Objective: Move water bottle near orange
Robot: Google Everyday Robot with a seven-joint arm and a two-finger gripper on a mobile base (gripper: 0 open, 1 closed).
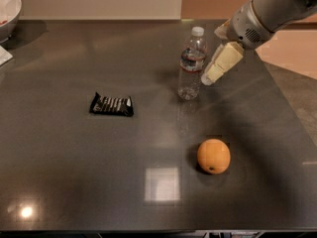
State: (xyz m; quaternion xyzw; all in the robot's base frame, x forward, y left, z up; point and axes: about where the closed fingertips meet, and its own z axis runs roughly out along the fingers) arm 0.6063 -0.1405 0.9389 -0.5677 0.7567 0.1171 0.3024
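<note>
The water bottle (192,63) stands upright on the dark table, clear with a white cap and a dark label band. The orange (213,156) lies nearer the front, below and a little right of the bottle, with a small dark spot low on its side. My gripper (214,69) comes in from the upper right on a grey arm. Its cream-coloured fingers (221,63) point down and left, just right of the bottle at label height, apart from it.
A black rectangular snack wrapper (111,104) lies left of centre. A white bowl (7,6) sits at the far left back corner. The table's right edge (287,108) runs diagonally behind the arm. A bright light reflection (162,184) shows near the front.
</note>
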